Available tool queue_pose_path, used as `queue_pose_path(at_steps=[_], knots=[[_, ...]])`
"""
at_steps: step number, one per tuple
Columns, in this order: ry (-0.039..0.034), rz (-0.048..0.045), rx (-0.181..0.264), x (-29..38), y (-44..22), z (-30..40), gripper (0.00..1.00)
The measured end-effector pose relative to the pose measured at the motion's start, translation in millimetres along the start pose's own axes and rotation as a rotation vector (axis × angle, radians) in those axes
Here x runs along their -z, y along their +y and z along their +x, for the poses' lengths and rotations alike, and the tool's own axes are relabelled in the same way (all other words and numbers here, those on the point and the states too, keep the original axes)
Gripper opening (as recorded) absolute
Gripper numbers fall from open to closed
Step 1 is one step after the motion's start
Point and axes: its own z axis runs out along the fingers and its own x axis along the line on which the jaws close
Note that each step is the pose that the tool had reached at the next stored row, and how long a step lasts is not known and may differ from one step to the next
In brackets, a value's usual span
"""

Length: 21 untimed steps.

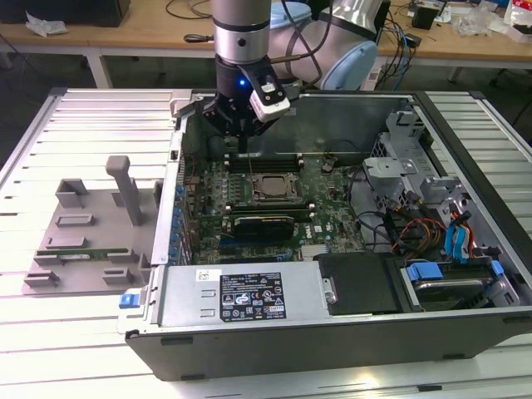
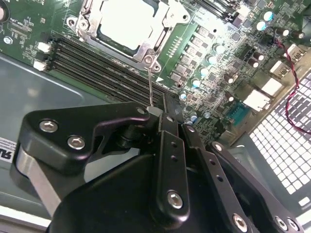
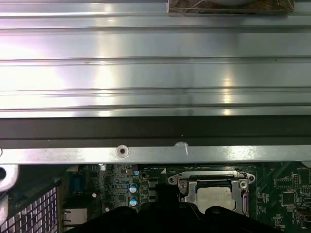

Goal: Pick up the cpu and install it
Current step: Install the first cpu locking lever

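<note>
1. The cpu [image 2: 127,20], a silver-grey square, lies flat in the socket [image 2: 148,46] on the motherboard [image 1: 320,212]; edges square with the frame
2. The pincer [image 2: 163,119] hovers beside it, fingers clenched on the thin socket lever

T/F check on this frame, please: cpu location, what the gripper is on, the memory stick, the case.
1. The cpu sits in the socket on the motherboard. True.
2. The gripper holds the cpu. False: it appears shut on the thin socket lever, which rises from the socket's corner.
3. A memory stick lies on the grey fixture, to the exterior view's left of the case. True.
4. The computer case stands upright with its side panel on. False: it lies on its side on the slatted table, open at the top, with the motherboard exposed.
</note>
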Motion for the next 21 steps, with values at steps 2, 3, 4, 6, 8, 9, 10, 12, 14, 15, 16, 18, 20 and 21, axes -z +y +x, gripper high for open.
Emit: queue_pose_path(at_steps=[2,3,4,6,8,9,10,12,14,15,16,18,20,21], knots=[[0.0,0.0,0.0,-0.1,0.0,-1.5,0.11],[0.0,0.0,0.0,-0.1,0.0,-2.5,0.11],[0.0,0.0,0.0,-0.2,0.1,-4.0,0.11],[0.0,0.0,0.0,-0.2,0.1,-7.7,0.11],[0.0,0.0,0.0,-0.3,0.2,-11.1,0.11],[0.0,0.0,0.0,-0.4,0.2,-13.0,0.11],[0.0,0.0,0.0,-0.5,0.2,-13.6,0.11],[0.0,-0.0001,0.0,-0.7,0.3,-15.9,0.11],[0.0,0.0,0.0,-1.9,0.3,-19.8,0.11],[0.0001,0.0,0.0,-2.3,0.3,-20.2,0.11],[0.0,-0.0001,0.0,-3.3,0.3,-20.8,0.11],[0.0001,0.0,0.0,-5.3,0.3,-21.2,0.11],[0.0,-0.0001,0.0,-8.0,0.3,-21.5,0.11],[0.0001,-0.0001,0.0,-10.2,0.3,-21.8,0.11]])
